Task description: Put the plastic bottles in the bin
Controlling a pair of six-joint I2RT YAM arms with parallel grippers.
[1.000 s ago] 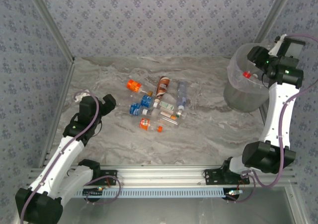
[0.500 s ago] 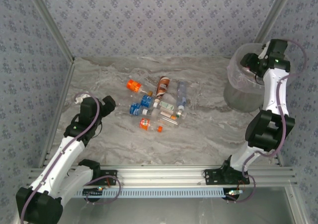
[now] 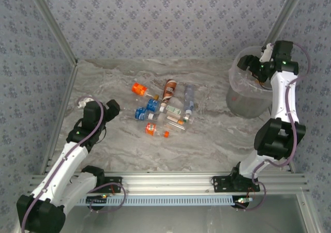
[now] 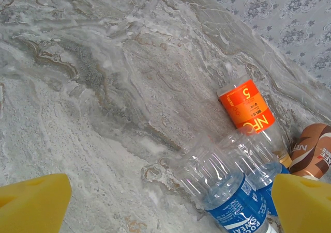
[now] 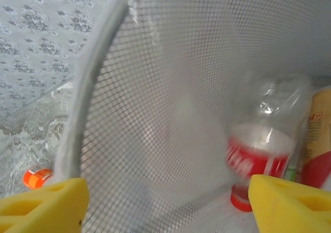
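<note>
While the right gripper [image 5: 165, 204] hangs at the mouth of the bin [image 3: 242, 103], its yellow fingers [image 5: 41, 204] are seen spread wide, and nothing is clamped between them. Just ahead of those fingers, inside the mesh wall, a red-labelled bottle [image 5: 258, 158] is caught blurred, its red cap turned toward the fingers, close to the right-hand fingertip. Further out to that side, the yellow-and-red label of a neighbouring bottle [image 5: 321, 140] is glimpsed at the frame's edge. Over to the left gripper [image 4: 168, 204] now: its jaws are held fully apart as well, and nothing is gripped. Right in front of it, between the lines of its two fingertips, a blue-labelled bottle [image 4: 230, 197] is found lying on the marbled table [image 4: 93, 104], with a second clear bottle [image 4: 256, 158] pressed against it on the right-hand side. Beyond those, further from the fingers, an orange-labelled bottle [image 4: 248, 111] is laid on its side, and a brown bottle [image 4: 313, 150] is cut off by the edge of the view. From above, the rest of the pile [image 3: 170, 114] is seen spread out ahead and to the right of the left gripper, well apart from the bin, which is stood in the far right corner beneath the right gripper.
</note>
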